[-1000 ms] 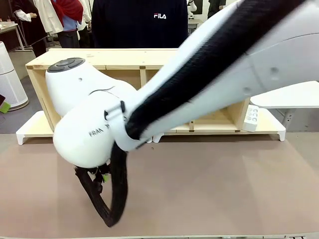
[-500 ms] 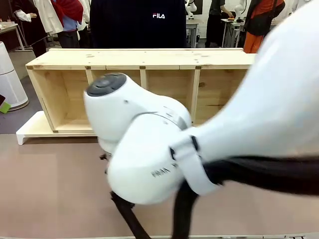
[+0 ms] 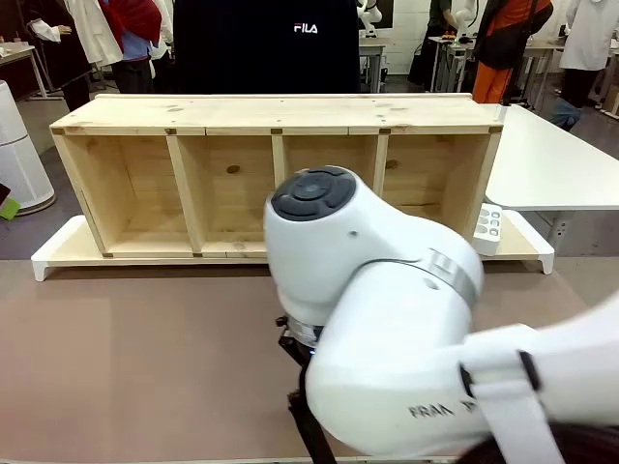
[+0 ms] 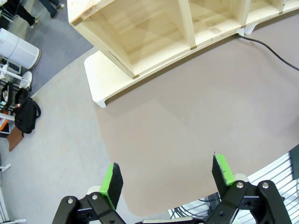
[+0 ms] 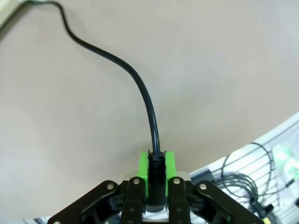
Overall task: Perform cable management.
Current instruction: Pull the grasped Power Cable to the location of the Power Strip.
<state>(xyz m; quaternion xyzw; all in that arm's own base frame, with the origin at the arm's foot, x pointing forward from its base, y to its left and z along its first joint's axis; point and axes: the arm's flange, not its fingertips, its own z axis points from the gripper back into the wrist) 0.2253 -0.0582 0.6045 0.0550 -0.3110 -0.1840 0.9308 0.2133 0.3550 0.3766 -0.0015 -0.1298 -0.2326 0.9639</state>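
Brown desk [image 4: 196,107] spreads out under both my hands, with a long wooden shelf [image 3: 280,114] lying on its side along the far edge and a person standing behind it. My right hand [image 5: 157,161] is clenched tight on the cable [image 5: 140,84]. The green pads [image 5: 143,163] pinch its thicker ribbed end, which I take for the neck of the plug. From between the fingers the cord climbs away ahead of the hand, bends, and runs off to a pale corner far ahead and to one side. Holding it at the end makes sense to me: wherever this hand goes, the whole loose length should trail after it across the desk. My left hand [image 4: 167,177] hangs released, fingers wide apart with nothing between them, above bare desk. Far ahead of it and off to one side, a stretch of the same cord lies flat, leaving the foot of the shelf. I reckon this hand is free so that it can gather or pin the slack. A small white power strip [image 3: 488,229] leans at the shelf's end, well beyond my right arm and apart from the hand.
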